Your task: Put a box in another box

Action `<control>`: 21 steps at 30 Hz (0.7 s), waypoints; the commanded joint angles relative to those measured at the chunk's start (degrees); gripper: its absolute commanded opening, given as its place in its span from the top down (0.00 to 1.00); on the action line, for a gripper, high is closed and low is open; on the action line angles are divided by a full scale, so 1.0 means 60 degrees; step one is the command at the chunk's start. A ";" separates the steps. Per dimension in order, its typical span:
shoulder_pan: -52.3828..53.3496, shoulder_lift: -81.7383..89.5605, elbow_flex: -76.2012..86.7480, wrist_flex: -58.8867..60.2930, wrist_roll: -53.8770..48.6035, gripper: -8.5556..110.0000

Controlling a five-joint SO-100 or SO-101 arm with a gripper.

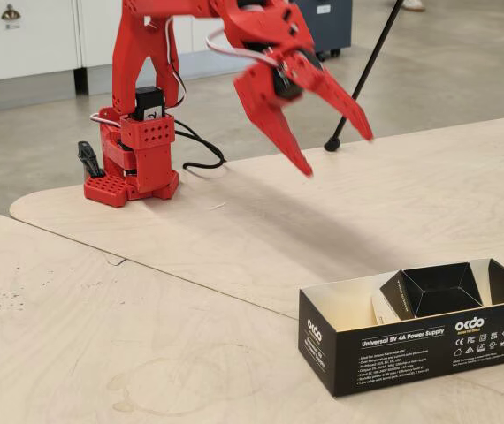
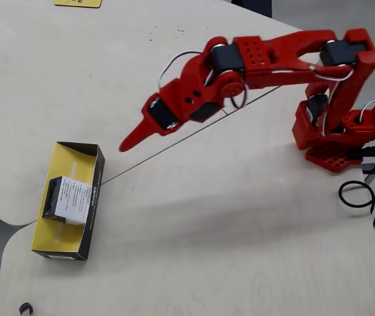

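Note:
The small black-and-white carton (image 1: 436, 288) lies inside the long black box (image 1: 411, 346) near the table's front right edge in the fixed view. In the overhead view the carton (image 2: 69, 199) sits in the middle of the box's yellowish inside (image 2: 75, 161), at the left. My red gripper (image 1: 339, 155) is open and empty. It hangs in the air above the table, well apart from the box. In the overhead view the gripper (image 2: 128, 142) points down-left toward the box's near end, a short way from it.
The arm's base (image 1: 133, 172) stands at the table's far left in the fixed view, with black cables (image 1: 201, 152) beside it. A black pole (image 1: 365, 72) leans behind the table. A seam (image 2: 174, 141) runs between two table boards.

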 commanded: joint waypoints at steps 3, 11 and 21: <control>-0.0073 0.4878 0.5010 -0.0498 -0.2446 0.87; 0.0073 0.9141 1.0459 -0.0908 -0.4336 0.93; 0.0835 1.3066 1.3828 -0.0396 -0.5669 0.93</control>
